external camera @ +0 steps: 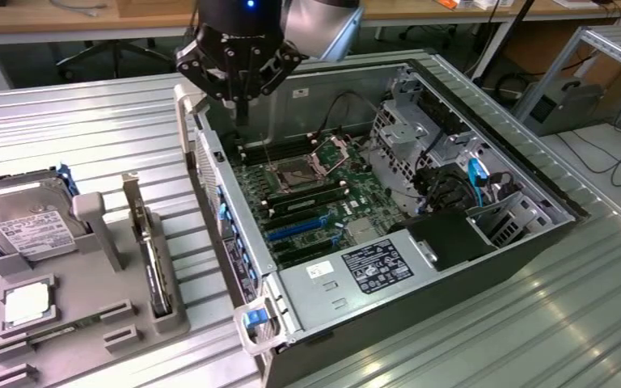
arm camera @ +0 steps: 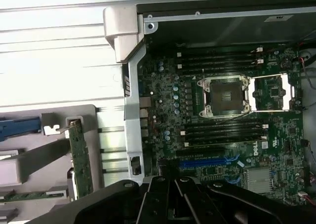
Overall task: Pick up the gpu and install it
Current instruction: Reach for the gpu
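The gpu (external camera: 155, 267) stands on its edge in a slot of the grey holder tray (external camera: 84, 356), at the exterior view's left, its metal bracket at the far end. In the wrist view the gpu (arm camera: 80, 162) shows as a thin green-edged card beside the case wall. My gripper (external camera: 242, 103) hangs above the far left corner of the open computer case (external camera: 504, 267), well apart from the gpu. Its fingers are shut with nothing between them. In the wrist view the gripper (arm camera: 170, 180) sits over the motherboard (arm camera: 217, 135), close to the blue slots (arm camera: 207, 161).
A silver hard drive (external camera: 25, 222) with a white label, a small square chip (external camera: 28, 301) and a narrow memory stick (external camera: 57, 333) also rest in the holder tray. The case's left wall (external camera: 219, 218) stands between tray and motherboard. Cables and drive bays (external camera: 451, 186) crowd the case's right side.
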`<state>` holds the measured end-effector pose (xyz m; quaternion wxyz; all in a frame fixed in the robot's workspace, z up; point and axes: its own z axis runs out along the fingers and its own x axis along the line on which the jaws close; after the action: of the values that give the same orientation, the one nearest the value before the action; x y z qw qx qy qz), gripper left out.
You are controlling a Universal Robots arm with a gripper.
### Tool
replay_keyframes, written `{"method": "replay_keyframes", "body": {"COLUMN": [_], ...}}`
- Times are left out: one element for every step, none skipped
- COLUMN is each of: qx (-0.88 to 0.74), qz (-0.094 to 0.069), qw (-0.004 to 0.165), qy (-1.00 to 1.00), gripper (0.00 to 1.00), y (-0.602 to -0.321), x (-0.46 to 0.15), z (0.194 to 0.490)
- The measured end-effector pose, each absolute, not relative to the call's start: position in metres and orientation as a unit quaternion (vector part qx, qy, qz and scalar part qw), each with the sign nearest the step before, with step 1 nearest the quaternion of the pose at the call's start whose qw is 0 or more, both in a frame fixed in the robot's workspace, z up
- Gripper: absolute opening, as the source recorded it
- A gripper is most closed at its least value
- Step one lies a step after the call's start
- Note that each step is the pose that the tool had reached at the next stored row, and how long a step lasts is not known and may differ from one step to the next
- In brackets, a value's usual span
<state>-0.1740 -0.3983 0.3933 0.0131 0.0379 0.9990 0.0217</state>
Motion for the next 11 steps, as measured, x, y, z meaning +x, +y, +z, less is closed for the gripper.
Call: {"method": "replay_keyframes", "body": {"qx": [0.038,0.038,0.038,0.038,0.038,0.038,0.038,0.038,0.038,0.038,0.038], "qz": [0.022,0.022,0.022,0.022,0.022,0.022,0.022,0.022,0.022,0.022,0.022], "qw": [0.013,0.013,0.013,0.013,0.013,0.013,0.013,0.013,0.013,0.013,0.013], "qy": [0.999,0.999,0.999,0.999,0.999,0.999,0.999,0.999,0.999,0.999,0.999], "gripper": [0.11,0.11,0.11,0.11,0.11,0.11,0.11,0.11,0.11,0.11,0.11], "y": [-0.398,-0.398,-0.398,-0.398,-0.398,-0.397,-0.397,-0.397,-0.397,-0.397,-0.397], "x": [-0.176,-0.18,-0.185,-0.187,-0.19,-0.193,-0.197,-0.2,-0.203,-0.208,-0.213], "z": [0.393,0.393,0.393,0.393,0.393,0.393,0.393,0.393,0.393,0.393,0.393]}}
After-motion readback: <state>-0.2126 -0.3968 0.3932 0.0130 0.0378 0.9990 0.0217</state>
